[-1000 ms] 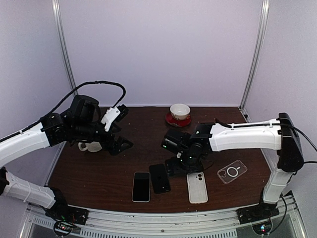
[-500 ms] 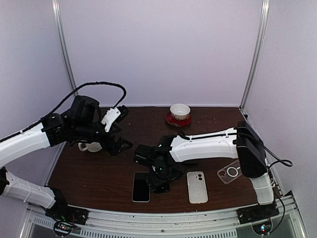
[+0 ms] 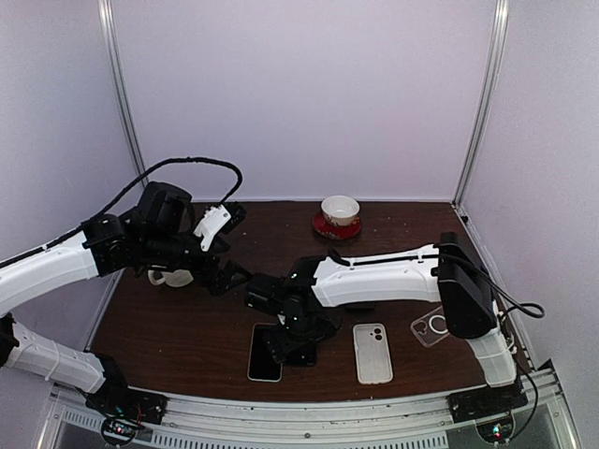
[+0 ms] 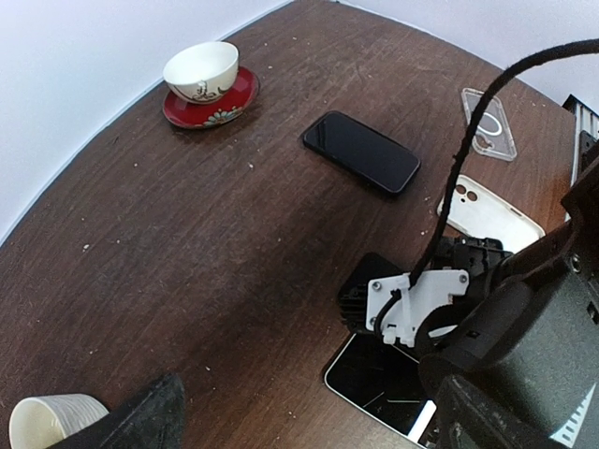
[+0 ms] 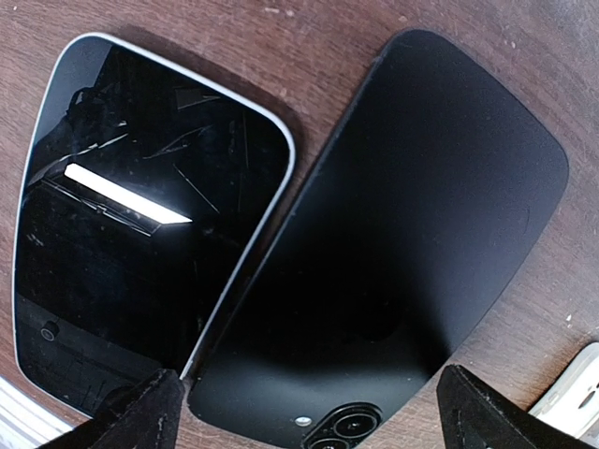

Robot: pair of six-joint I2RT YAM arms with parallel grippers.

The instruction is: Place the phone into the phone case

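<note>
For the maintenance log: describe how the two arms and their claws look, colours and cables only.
The left arm and right arm have white link shells with black joint housings. A thick black cable loops above the left arm's wrist; a thinner black cable trails at the right arm's elbow. The left claw and right claw are black, each with a white bracket.

body | white shells point(image 3: 374, 273), black joints point(image 3: 112, 234) | black cable point(image 3: 187, 161) loops behind my left gripper point(image 3: 230, 249) | white screwed bracket point(image 4: 416, 299) above my right gripper point(image 5: 314, 416)
</note>
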